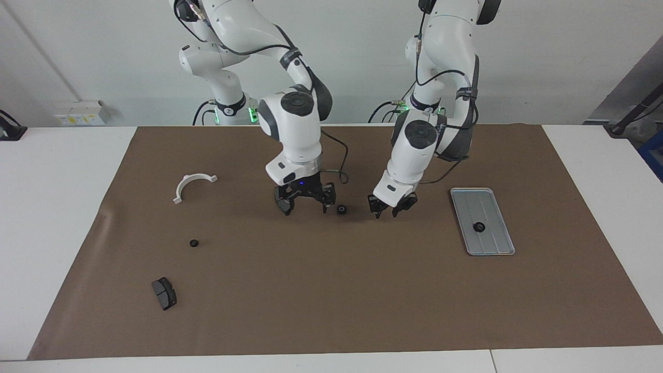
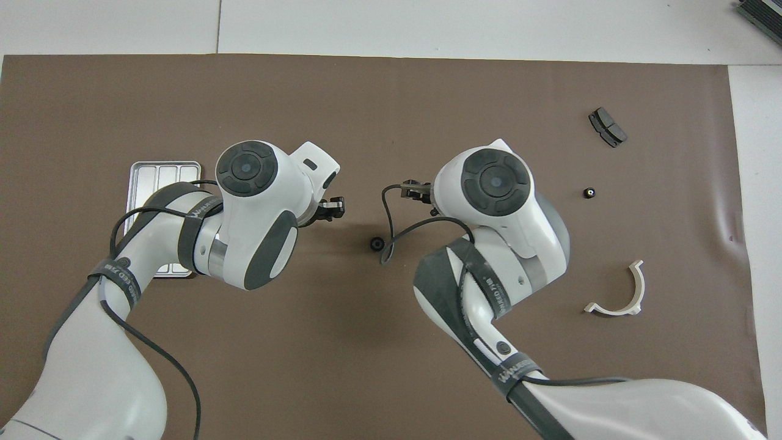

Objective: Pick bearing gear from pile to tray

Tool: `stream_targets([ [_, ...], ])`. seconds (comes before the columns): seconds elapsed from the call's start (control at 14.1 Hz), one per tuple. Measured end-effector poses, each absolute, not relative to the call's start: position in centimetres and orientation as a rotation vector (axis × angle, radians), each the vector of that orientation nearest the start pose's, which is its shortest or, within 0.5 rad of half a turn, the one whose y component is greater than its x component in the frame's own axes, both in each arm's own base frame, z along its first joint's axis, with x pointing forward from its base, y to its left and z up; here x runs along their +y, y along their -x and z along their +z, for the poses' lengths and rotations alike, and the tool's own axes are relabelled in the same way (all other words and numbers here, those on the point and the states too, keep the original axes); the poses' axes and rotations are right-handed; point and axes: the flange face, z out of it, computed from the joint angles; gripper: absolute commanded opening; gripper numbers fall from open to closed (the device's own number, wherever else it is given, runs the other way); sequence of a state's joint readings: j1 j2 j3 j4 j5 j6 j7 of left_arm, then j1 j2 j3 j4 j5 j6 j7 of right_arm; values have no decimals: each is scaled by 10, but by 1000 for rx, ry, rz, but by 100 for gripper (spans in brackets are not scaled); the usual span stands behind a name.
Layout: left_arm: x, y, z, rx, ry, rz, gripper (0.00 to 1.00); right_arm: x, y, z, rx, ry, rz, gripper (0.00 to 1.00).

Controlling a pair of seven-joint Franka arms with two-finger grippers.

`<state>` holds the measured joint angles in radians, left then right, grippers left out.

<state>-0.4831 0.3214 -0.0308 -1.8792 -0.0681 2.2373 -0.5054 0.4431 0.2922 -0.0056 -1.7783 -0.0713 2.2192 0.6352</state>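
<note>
With one bearing gear (image 1: 479, 227) already on the tray (image 1: 498, 247), another (image 1: 342, 209) lies on the tabletop between the empty, spread-fingered right gripper (image 1: 305, 203) and left gripper (image 1: 392, 206) (narrowly parted, empty), so center fingers squarely before closing.

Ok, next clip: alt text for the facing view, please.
Two white Franka arms hang low over a brown mat, the right end effector open beside a small black gear that lies between it and the left end effector. A silver tray toward the left arm's end holds one black gear; another gear, a white arc bracket and a dark pad lie toward the right arm's end.
</note>
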Motion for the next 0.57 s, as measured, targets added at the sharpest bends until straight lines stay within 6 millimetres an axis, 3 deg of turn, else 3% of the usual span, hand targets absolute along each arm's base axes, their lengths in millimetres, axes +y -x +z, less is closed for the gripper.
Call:
stream_targets([
  [0.14,-339,-533,339,-86,3213,3,54,226,-606,414,158,3124,-248,100],
  [0.36,-375,-523,335,-138,3214,0,54,157,-625,409,42,3155,-231,100],
  [0.57,-396,-522,328,-177,3215,1,54,89,-635,396,-92,3181,-186,100],
])
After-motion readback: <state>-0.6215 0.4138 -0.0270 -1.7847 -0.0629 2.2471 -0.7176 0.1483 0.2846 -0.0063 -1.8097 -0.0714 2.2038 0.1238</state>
